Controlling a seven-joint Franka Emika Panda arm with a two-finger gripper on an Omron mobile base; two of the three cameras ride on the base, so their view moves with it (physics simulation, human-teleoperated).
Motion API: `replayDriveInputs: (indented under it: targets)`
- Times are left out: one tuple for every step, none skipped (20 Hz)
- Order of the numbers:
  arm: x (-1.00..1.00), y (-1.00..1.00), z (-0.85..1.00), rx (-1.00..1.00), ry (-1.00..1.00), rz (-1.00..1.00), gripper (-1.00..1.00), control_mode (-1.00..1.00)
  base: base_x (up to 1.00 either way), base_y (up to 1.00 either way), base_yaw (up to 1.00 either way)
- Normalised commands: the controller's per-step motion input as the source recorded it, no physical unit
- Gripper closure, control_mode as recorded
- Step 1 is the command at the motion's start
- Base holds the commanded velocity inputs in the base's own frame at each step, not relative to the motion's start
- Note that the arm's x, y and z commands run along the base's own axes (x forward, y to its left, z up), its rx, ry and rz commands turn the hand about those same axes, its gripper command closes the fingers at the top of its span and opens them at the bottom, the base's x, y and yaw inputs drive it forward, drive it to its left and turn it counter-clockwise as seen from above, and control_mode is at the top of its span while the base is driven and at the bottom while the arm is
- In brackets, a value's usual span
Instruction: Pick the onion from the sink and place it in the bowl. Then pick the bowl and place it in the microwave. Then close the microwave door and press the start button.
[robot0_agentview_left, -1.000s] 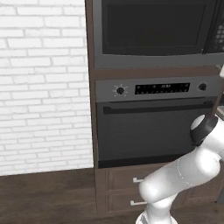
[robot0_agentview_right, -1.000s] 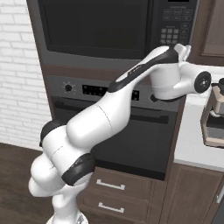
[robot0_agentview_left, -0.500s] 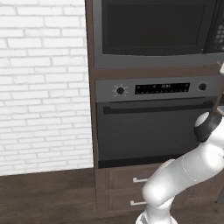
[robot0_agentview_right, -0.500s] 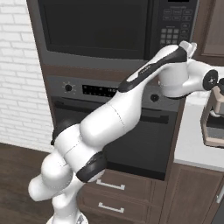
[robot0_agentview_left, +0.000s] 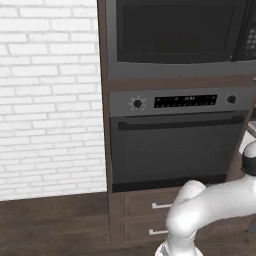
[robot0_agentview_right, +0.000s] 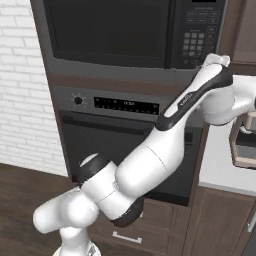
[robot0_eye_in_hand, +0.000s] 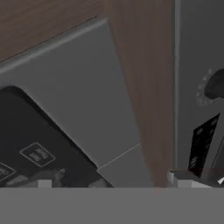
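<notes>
the microwave (robot0_agentview_left: 177, 35) door (robot0_agentview_right: 107, 32) was seen shut, so only the start button on the keypad (robot0_agentview_right: 200, 35) was judged left. the bowl could not be seen. whether the tool's jaws stood apart could not be told.

A white brick wall (robot0_agentview_left: 47, 95) is filling the left. Dark brown cabinetry (robot0_agentview_left: 102, 90) is standing to its right, housing a steel oven (robot0_agentview_left: 175, 142) with drawers (robot0_agentview_left: 150, 217) below. A dark wood floor (robot0_agentview_left: 50, 225) is running beneath. At far right, a pale counter (robot0_agentview_right: 225, 167) is carrying a coffee machine (robot0_agentview_right: 245, 142).
</notes>
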Motion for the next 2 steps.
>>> replayDriveInputs:
  targets:
    - [-0.87, 1.0, -0.49, 0.0, 0.0, 0.06, -1.0, -1.0, 0.0, 0.0, 0.0]
    - [-0.87, 1.0, -0.45, 0.0, 0.0, 0.05, -1.0, -1.0, 0.0, 0.0, 0.0]
